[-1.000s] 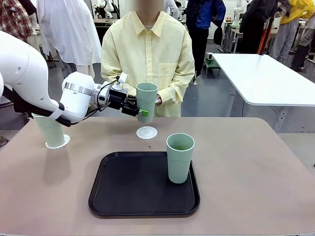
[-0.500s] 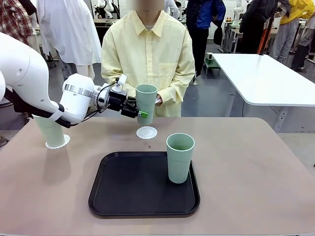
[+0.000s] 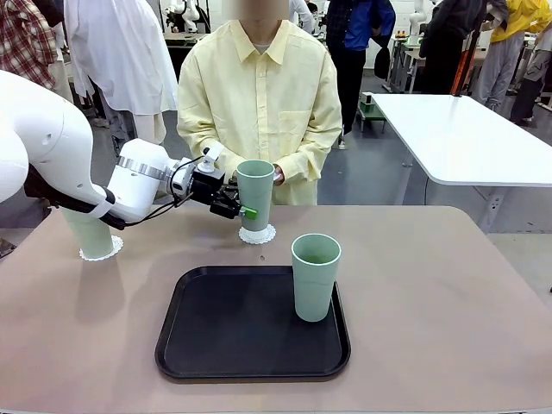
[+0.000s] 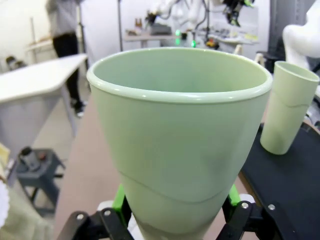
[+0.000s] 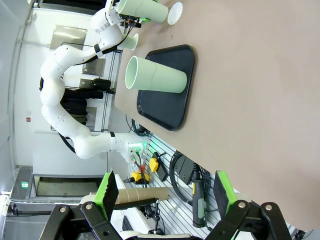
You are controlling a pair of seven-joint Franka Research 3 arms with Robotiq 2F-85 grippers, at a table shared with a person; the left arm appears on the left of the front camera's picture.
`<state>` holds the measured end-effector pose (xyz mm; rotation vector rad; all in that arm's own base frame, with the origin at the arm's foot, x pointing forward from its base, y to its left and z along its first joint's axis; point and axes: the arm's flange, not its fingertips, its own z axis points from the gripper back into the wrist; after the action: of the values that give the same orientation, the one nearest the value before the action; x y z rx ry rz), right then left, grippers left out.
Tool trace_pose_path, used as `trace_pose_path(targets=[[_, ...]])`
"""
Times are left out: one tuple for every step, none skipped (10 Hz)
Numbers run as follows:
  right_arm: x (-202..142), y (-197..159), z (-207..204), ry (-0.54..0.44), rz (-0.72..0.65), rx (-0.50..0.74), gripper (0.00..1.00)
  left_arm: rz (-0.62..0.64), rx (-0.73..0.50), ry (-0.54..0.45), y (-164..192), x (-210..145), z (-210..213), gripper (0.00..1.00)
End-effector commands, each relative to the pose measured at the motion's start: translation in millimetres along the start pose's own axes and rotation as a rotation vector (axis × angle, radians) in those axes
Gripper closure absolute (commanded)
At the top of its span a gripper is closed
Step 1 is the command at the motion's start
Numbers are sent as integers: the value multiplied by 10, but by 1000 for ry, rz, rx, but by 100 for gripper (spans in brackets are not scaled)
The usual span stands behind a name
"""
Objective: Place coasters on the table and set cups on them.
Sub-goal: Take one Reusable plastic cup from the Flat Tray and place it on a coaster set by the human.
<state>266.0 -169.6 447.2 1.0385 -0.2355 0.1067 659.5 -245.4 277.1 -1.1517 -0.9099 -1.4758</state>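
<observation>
We look across the large beige-pink table with rounded corners (image 3: 448, 302), a matte surface that takes up the lower half of the front view. At lower centre lies a black rounded-rectangle tray (image 3: 224, 332). A tall pale mint-green plastic tumbler (image 3: 316, 276) stands upright in the tray's right part.

Just beyond the tray's far edge, at frame centre, the left end effector (image 3: 249, 208) is clenched on the lower body of a second mint-green tumbler (image 3: 256, 183). This one is upright, directly over a small round white lacy paper doily (image 3: 268, 233); we cannot tell whether its base touches the paper. In the left wrist view the same tumbler (image 4: 180, 140) sits between the green pads (image 4: 119, 198).

Near the left edge of the front view, a third mint-green tumbler (image 3: 89, 231) stands on another white lacy doily (image 3: 114, 249), partly behind the white arm.

In the right wrist view, the right end effector (image 5: 165, 182) is released at bottom centre, jaws wide and grasping nothing, well apart from the tray.

At top centre a person in a pale yellow shirt (image 3: 259, 95) stands at the far side. A glossy white table (image 3: 466, 138) sits at upper right on a grey floor, with other people farther back.
</observation>
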Motion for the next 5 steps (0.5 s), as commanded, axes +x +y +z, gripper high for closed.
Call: trace_pose_path(targets=[[20,-6,-1,-13,12,21,0,-37,-35,-1,71,6,-38,16],[20,-6,-1,-13,12,21,0,-40,-36,0,76,-9,-45,16],[20,-6,-1,-13,12,21,0,-46,-37,-9,90,-38,-33,16],[20,-6,-1,-13,12,21,0,-51,-39,-16,105,-49,-27,16],[20,-6,-1,-13,12,21,0,-55,-40,-21,116,-59,-30,16]])
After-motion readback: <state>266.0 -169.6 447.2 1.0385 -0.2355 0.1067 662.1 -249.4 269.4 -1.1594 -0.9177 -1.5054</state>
